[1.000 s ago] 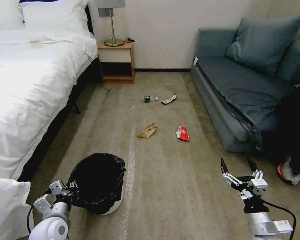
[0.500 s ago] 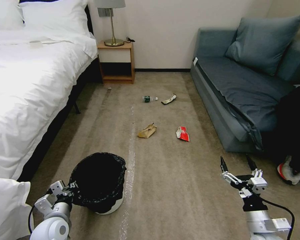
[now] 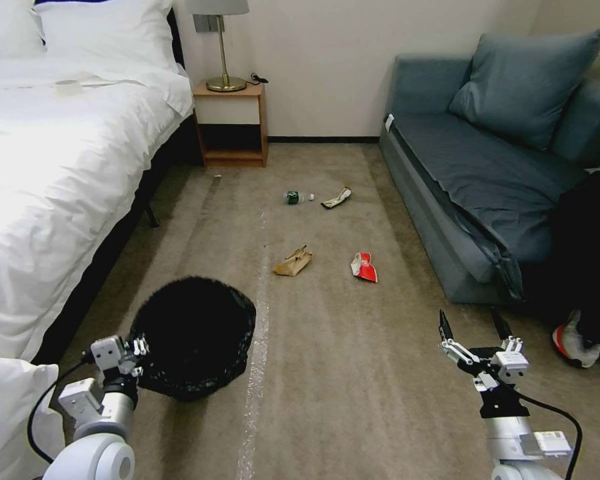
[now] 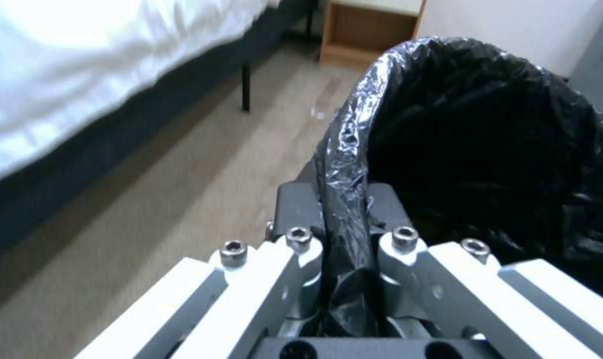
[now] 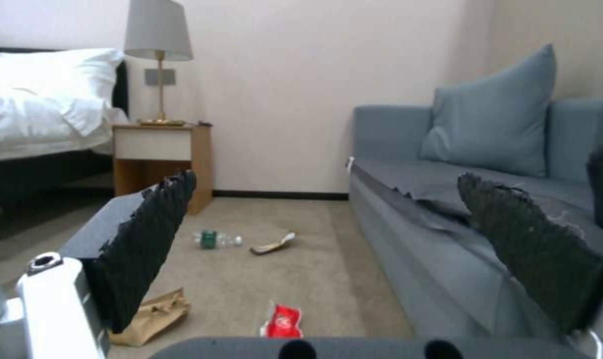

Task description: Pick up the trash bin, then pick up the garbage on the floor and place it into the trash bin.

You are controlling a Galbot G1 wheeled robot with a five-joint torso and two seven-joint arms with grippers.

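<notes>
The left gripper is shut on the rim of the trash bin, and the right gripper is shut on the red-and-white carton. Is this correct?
Not fully. The left gripper is shut on the rim of the trash bin, but the right gripper is open and holds nothing. The right wrist view shows its fingers spread apart, with the red-and-white carton lying on the carpet ahead.

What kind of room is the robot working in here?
Most likely a hotel room or bedroom: a bed with white linen, a wooden nightstand carrying a lamp, and a blue-grey sofa across the carpeted floor.
</notes>
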